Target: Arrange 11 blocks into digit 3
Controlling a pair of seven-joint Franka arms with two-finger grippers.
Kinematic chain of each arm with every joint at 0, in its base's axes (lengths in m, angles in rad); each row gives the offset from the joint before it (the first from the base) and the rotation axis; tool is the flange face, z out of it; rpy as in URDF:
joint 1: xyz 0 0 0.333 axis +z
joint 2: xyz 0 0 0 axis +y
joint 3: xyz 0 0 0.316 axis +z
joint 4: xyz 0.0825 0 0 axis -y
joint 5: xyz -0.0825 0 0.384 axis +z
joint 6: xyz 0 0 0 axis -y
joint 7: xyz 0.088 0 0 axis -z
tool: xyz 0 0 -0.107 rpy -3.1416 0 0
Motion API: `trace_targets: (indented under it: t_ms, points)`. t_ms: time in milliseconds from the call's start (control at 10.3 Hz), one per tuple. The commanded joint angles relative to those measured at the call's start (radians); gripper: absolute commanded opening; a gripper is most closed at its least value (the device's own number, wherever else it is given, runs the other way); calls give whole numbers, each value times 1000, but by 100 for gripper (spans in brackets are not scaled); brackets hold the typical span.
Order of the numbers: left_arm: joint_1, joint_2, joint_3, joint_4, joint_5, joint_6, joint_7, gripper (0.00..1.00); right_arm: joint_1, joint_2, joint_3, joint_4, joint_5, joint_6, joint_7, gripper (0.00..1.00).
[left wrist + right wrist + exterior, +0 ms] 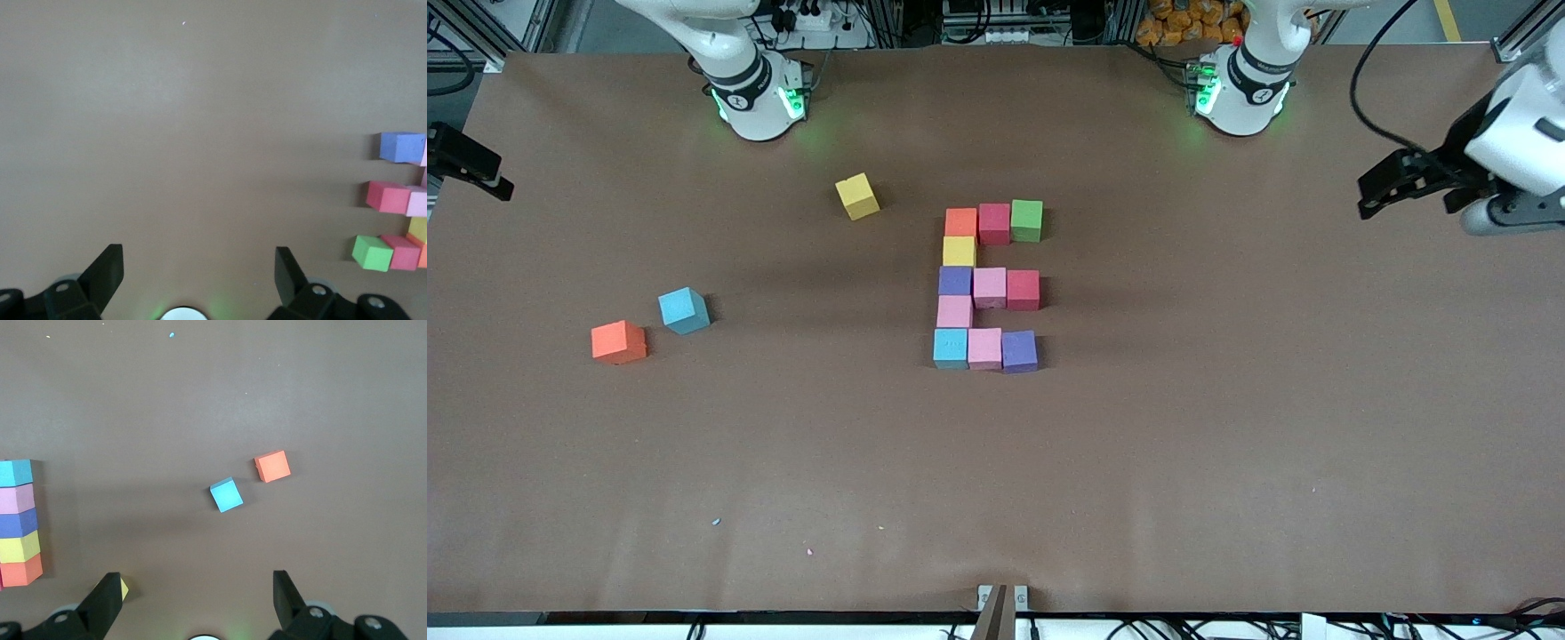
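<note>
Eleven blocks sit together mid-table as the digit 3 (989, 287), an E-like figure. Its bar farthest from the front camera is orange (960, 221), red (994, 222) and green (1027, 220). The nearest bar is blue (951, 348), pink and purple. My left gripper (1405, 200) (198, 252) hangs high over bare table toward the left arm's end, open and empty, with the figure's green block (372, 253) off to one side. My right gripper (196, 576) is also high, open and empty. One of its fingers (471, 163) shows at the front view's edge.
Three loose cubes lie toward the right arm's end: a yellow one (857, 196) (124, 589) near that arm's base, and a blue one (684, 310) (226, 495) beside an orange one (618, 342) (273, 466). The brown table (1227, 444) stretches wide around the figure.
</note>
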Motion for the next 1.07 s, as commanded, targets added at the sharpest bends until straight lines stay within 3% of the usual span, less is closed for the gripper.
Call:
trace_targets:
  t_ms: [0, 292, 972]
  points:
    - [-13, -39, 44, -25, 8, -8, 85, 100, 15, -10, -7, 0, -15, -5, 7, 100]
    - [-16, -41, 55, -29, 13, -6, 179, 100, 7, 1, -7, 6, -12, -17, 6, 100]
    - [-3, -41, 59, -43, 5, 43, 168, 100, 9, -2, -5, 34, -15, -19, 4, 100]
